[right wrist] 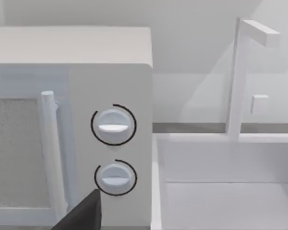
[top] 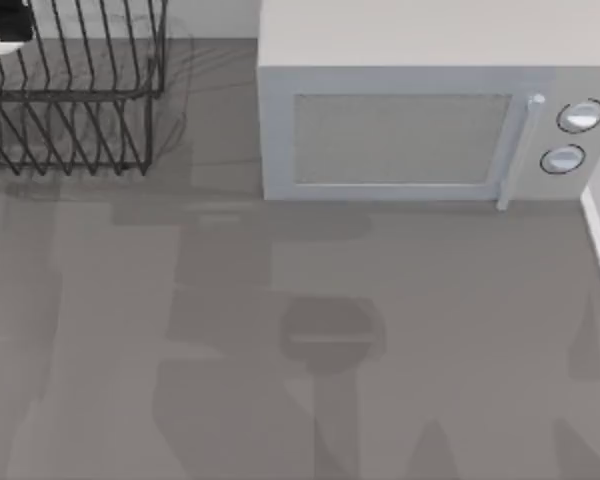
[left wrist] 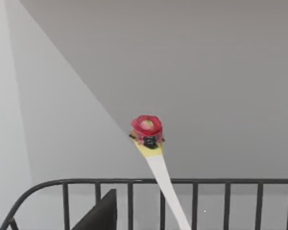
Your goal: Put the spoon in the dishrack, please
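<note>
Spoon (left wrist: 156,158): it is seen in the left wrist view. Its long thin white handle is tilted, and the red ball with the yellow collar is at the far end, pointing away from the camera and out past the rack's rail. The bowl end is hidden.

Dishrack (top: 75,95): the black wire rack is placed at the far left of the table in the top view, to the left of the microwave. In the left wrist view its curved top rail (left wrist: 134,182) and upright bars are crossed by the spoon's handle.

Left gripper (top: 2,30): a small bit of it is seen at the top left corner of the top view, over the dishrack. A dark finger tip (left wrist: 98,213) is seen beside the spoon's handle. The spoon is held out from the gripper, but it cannot be told how the fingers are set.

Right gripper: one dark finger tip (right wrist: 84,213) is seen in the right wrist view, near the microwave's knobs. It cannot be told how its fingers are set.

Microwave (top: 410,110): the grey box is placed at the back of the table, with two round knobs (right wrist: 113,124) on its right side and a bar handle (right wrist: 50,153) beside them.

Sink (right wrist: 221,191): a white basin with a tall tap (right wrist: 237,76) is seen just to the right of the microwave.
</note>
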Available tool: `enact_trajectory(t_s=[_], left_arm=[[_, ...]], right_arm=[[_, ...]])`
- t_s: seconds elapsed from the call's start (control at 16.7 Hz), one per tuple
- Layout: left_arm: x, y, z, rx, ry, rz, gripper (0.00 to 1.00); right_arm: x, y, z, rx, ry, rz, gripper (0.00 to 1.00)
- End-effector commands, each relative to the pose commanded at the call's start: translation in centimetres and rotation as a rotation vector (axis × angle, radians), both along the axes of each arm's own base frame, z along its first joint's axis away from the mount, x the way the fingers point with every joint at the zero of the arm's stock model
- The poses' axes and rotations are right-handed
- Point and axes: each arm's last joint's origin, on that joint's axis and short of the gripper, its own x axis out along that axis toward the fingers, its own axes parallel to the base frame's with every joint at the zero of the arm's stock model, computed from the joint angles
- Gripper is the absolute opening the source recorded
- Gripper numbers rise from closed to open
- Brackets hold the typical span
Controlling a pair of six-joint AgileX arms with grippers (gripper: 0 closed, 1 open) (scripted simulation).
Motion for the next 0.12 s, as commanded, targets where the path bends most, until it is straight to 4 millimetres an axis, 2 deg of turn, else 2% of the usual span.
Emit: enact_trajectory(t_s=[0.12], left_arm=[[0.00, 0.00, 0.00, 0.000, 0.000, 0.000, 1.00]], right_arm=[[0.00, 0.00, 0.00, 0.000, 0.000, 0.000, 1.00]])
